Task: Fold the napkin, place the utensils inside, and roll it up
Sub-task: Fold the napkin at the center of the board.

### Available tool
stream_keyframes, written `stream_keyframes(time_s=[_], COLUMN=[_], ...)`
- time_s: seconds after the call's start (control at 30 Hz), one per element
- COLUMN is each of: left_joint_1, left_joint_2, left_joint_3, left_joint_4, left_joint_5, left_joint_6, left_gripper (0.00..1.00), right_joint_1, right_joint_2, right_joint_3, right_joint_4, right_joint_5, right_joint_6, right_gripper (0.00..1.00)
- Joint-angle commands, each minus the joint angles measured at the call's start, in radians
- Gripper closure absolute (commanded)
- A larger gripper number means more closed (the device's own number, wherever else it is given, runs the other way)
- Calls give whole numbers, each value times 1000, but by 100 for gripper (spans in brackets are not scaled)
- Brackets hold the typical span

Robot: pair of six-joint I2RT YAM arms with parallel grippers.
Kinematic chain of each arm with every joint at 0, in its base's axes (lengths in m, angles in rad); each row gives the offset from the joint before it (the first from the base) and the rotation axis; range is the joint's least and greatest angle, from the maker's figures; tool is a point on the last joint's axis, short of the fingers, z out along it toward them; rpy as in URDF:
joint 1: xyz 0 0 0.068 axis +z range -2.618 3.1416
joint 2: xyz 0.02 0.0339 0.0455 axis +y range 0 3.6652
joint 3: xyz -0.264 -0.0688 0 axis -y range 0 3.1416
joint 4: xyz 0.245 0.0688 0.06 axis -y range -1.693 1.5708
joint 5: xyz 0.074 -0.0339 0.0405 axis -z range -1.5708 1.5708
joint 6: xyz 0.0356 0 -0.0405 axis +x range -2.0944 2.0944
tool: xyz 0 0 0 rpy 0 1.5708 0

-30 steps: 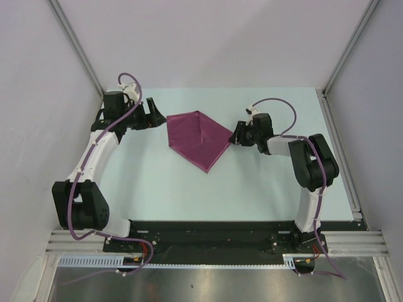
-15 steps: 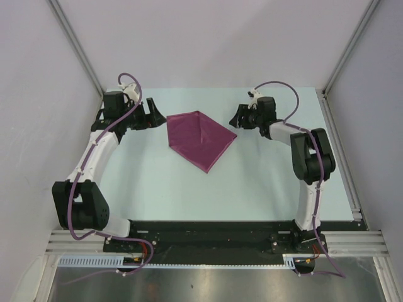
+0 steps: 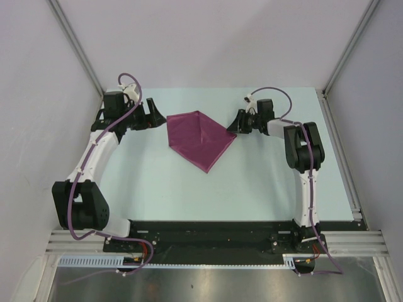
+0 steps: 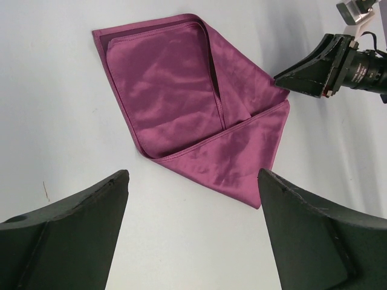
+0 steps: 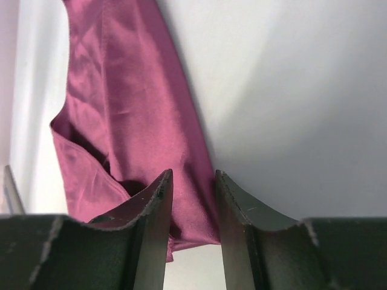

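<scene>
Right wrist view first: we see the right fingers (image 5: 148, 235) set a little apart, with a narrow gap between them. Through that gap shows the near corner of the napkin (image 5: 121, 109), and below the corner a strip of bare desk (image 5: 290, 90). The cloth runs away from the fingertips up the picture. It does not look pinched, and we see nothing held. Whether the fingertips touch the fabric we cannot tell.

From the left wrist, the left fingers (image 4: 78, 223) stand wide apart and hold nothing. The napkin lies flat ahead of them, clear of the left-hand tip, with pale desk in between, but partly hidden by the right-hand one. Its folded layers overlap: one flap with a rounded seam lies on top and a broader triangle under it. At its far right corner sits the dark tip of the right fingers, just at the edge of the cloth.

From the top external view, the plum napkin forms a rough diamond on the far middle of the desk, between the two arms. The left fingers are just beside its upper left corner and the right fingers are at its right corner. A purple cable (image 3: 129, 78) loops over each arm.
</scene>
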Motion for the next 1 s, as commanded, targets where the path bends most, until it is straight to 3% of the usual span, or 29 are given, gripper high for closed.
stream_keyframes(time_s=[0.0, 0.13, 0.27, 0.5, 0.77, 0.97], left_joint_1=[10, 10, 10, 10, -47, -148], left_joint_2=[-6, -9, -10, -19, -33, -102], left_joint_3=[0, 2, 0, -17, -72, -242], left_joint_4=[14, 14, 16, 40, 74, 189], left_joint_5=[9, 11, 11, 35, 41, 20], left_joint_6=[-10, -10, -12, -36, -84, -191], left_gripper=[8, 8, 8, 8, 8, 8], right_joint_1=[2, 4, 5, 15, 55, 133], right_joint_2=[36, 44, 28, -73, -289, -468], right_joint_3=[49, 58, 37, -106, -429, -658], right_joint_4=[-25, -50, -62, -31, 41, 79], right_joint_5=[-80, -83, -62, 1, 173, 321], right_joint_6=[25, 16, 8, 62, 187, 299], right_gripper=[62, 66, 84, 99, 100, 100])
